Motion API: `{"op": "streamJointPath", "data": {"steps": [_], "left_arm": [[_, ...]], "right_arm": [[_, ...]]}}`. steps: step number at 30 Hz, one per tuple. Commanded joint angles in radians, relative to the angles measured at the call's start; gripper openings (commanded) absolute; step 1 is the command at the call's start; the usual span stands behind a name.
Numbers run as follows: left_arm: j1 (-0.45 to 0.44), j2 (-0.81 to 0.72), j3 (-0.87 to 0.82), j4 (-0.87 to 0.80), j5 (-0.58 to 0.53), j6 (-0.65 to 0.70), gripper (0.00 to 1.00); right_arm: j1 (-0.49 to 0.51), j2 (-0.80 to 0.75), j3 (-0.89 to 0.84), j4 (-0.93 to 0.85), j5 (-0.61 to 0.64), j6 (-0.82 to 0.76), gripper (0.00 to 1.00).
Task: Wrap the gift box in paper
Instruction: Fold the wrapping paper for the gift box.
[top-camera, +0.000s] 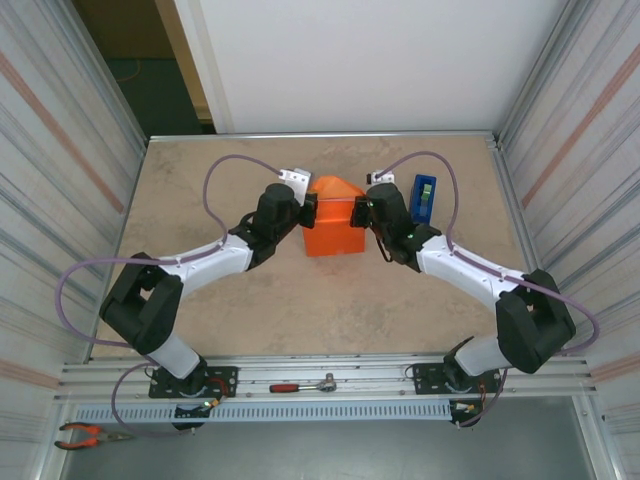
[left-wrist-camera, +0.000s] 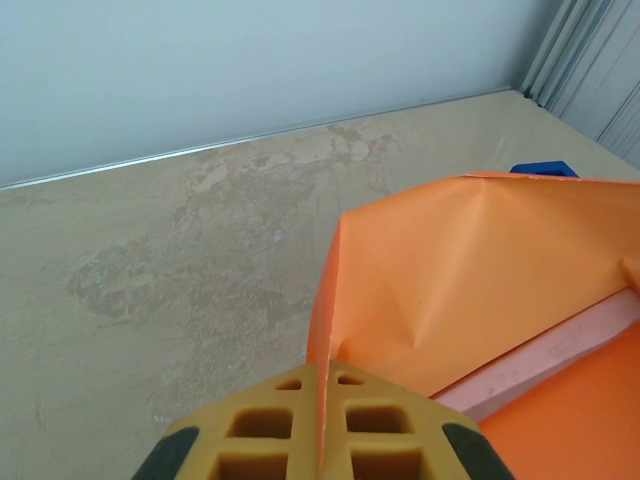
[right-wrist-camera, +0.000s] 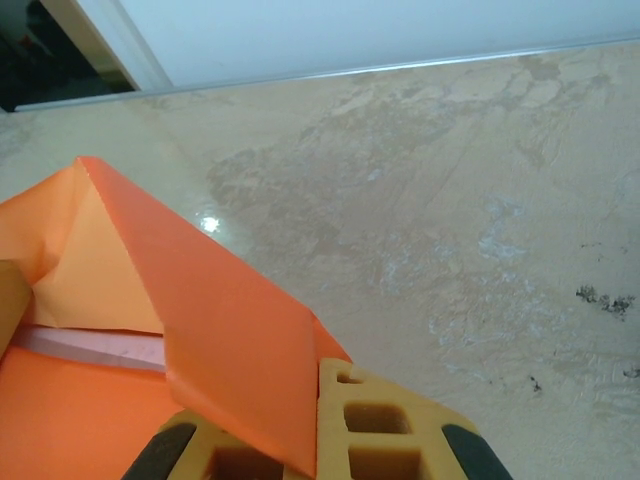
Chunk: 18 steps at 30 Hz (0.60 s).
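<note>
The orange paper (top-camera: 334, 225) is folded around the gift box in the middle of the table, its far flap rising to a point. A strip of the pale pink gift box (left-wrist-camera: 545, 355) shows between the paper layers, and again as the gift box (right-wrist-camera: 95, 345). My left gripper (top-camera: 309, 209) is shut on the left edge of the paper (left-wrist-camera: 450, 270), which runs between its yellow fingers (left-wrist-camera: 270, 425). My right gripper (top-camera: 362, 210) is shut on the right fold of the paper (right-wrist-camera: 230, 330) beside its yellow fingers (right-wrist-camera: 385, 430).
A blue tape dispenser (top-camera: 424, 197) stands upright just right of the right gripper; its top (left-wrist-camera: 545, 169) peeks over the paper. A red-handled ratchet (top-camera: 303, 385) and pliers (top-camera: 85, 434) lie on the frame near the arm bases. Metal walls flank the table.
</note>
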Motion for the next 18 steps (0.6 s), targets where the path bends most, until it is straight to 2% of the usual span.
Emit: {"op": "streamJointPath", "data": {"steps": [1,10,11,13,16,18], "left_arm": [[-0.004,0.001,-0.037,0.080,0.016,-0.022,0.00],[-0.004,-0.028,-0.113,0.103,0.013,-0.055,0.00],[-0.005,-0.044,-0.121,0.103,0.005,-0.061,0.07],[-0.003,-0.085,-0.149,0.114,-0.018,-0.084,0.35],[0.006,-0.158,-0.207,0.151,-0.043,-0.133,0.63],[0.011,-0.206,-0.250,0.183,-0.053,-0.169,0.74]], "right_arm": [[0.027,-0.004,-0.064,0.008,-0.028,0.032,0.00],[0.027,0.011,-0.138,0.023,-0.015,0.070,0.00],[0.027,0.007,-0.140,0.022,-0.014,0.070,0.00],[0.028,-0.003,-0.146,0.019,-0.016,0.076,0.00],[0.036,-0.016,-0.163,0.020,-0.014,0.081,0.00],[0.045,-0.024,-0.180,0.023,-0.011,0.082,0.00]]}}
